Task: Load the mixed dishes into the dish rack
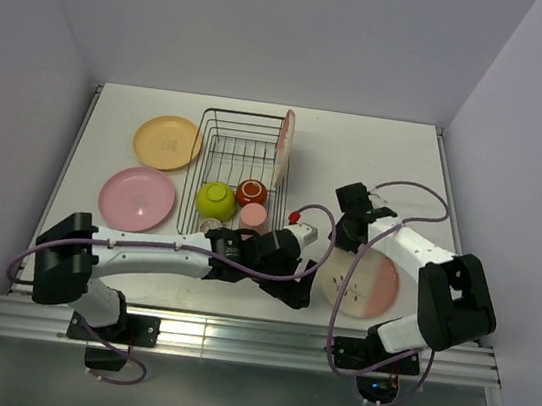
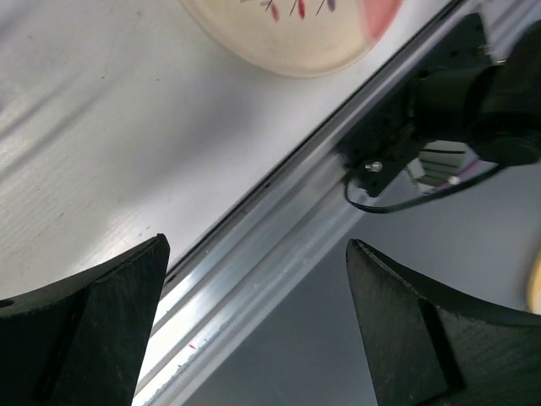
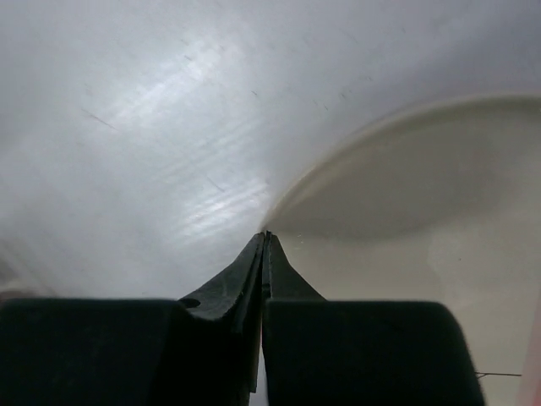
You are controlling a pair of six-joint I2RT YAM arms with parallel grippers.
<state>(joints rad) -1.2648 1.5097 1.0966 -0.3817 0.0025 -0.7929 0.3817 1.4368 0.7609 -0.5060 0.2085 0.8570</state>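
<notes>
Glossy round twig plate point(image 1: 368, 285) on matte white surface point(image 1: 398, 160), left claw point(image 2: 258, 245) spread wide, empty, right claw point(image 3: 265, 241) pinched closed beside its rim

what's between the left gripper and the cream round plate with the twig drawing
No object, only a bare stretch of white table, seen in the left wrist view: the open left gripper sits apart from the cream round plate with the twig drawing.

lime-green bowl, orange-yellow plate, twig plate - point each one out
lime-green bowl point(image 1: 215, 197): top external view, on its inside centre.
orange-yellow plate point(image 1: 167, 141): top external view, middle of its face.
twig plate point(image 1: 364, 285): top external view, middle of its face.
</notes>
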